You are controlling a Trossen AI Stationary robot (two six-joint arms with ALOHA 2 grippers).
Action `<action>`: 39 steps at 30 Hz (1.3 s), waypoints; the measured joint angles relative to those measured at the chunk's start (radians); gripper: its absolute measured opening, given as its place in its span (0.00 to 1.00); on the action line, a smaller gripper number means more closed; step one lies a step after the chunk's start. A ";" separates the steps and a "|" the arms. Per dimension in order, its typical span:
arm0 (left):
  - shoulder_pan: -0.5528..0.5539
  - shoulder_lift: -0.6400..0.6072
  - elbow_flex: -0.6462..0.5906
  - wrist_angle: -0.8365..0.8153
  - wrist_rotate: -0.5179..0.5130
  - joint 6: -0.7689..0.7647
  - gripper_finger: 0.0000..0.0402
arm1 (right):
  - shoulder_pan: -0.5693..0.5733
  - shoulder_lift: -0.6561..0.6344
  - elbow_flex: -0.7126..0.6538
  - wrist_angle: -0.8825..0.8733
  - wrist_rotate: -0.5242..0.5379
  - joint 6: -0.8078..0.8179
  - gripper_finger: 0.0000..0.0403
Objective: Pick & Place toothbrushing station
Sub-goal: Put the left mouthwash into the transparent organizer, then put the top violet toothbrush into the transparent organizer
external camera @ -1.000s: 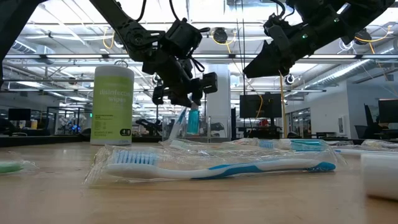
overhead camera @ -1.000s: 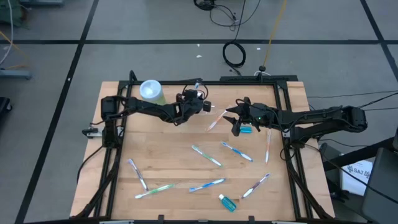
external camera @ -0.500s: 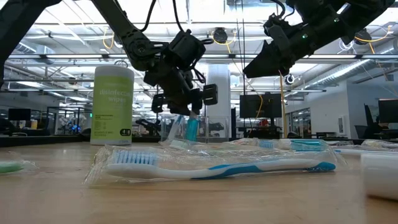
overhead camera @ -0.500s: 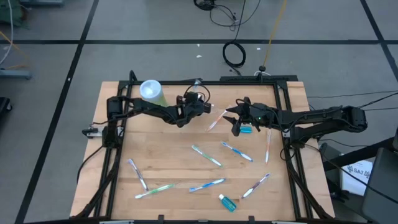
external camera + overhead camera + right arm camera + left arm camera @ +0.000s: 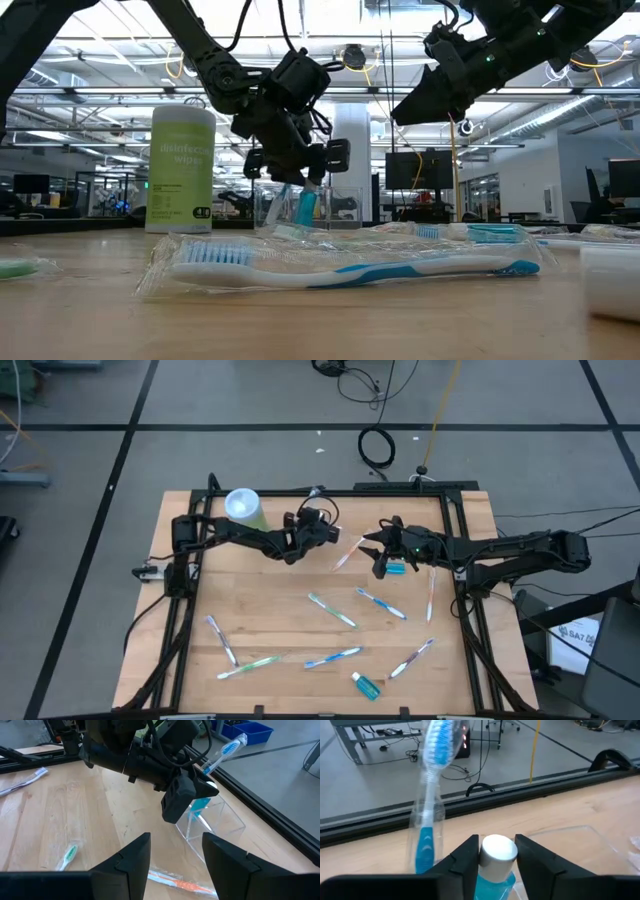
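The left claw [image 5: 492,857] is clamping a small blue tube [image 5: 496,879] just below its white cap [image 5: 498,848], one finger on each side, and has lowered it into the clear plastic cup [image 5: 212,817] at the far edge of the wooden surface [image 5: 270,610]. Inside that cup, right beside the left claw, a blue-bristled toothbrush [image 5: 431,795] in a clear wrapper is standing upright and leaning slightly. On the side away from the other arm, the green canister [image 5: 181,170] is standing near this claw. Facing it, the right claw [image 5: 175,852] is hovering above the surface with its fingers spread apart and nothing between them; just beside it another blue tube [image 5: 396,568] is lying flat. Farther out toward the near edge, wrapped toothbrushes are lying scattered, among them a blue-and-white one [image 5: 350,268] closest to the low camera, and a third tube [image 5: 365,685] is resting well apart from both claws.
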 joint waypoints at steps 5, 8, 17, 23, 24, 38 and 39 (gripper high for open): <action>-0.002 0.002 -0.001 -0.004 0.025 0.002 0.47 | 0.000 0.000 0.000 0.000 0.000 0.000 0.42; -0.004 0.000 -0.001 -0.005 0.026 0.001 0.53 | 0.000 0.000 0.000 0.000 0.000 0.000 0.42; -0.013 -0.084 -0.001 -0.025 0.029 0.044 0.55 | 0.000 0.000 0.000 -0.005 -0.001 0.000 0.42; -0.039 -0.188 -0.001 -0.059 0.071 0.179 0.52 | 0.000 0.000 0.000 -0.005 -0.003 0.000 0.42; -0.047 -0.209 -0.002 -0.071 0.095 0.211 0.51 | 0.001 0.000 0.000 -0.005 -0.002 0.000 0.42; -0.139 -0.583 -0.001 -0.479 0.296 0.368 0.41 | 0.000 0.000 0.000 -0.054 0.001 -0.002 0.42; -0.143 -0.603 -0.001 -0.509 0.300 0.368 0.40 | -0.002 0.000 0.000 -0.068 0.003 -0.004 0.42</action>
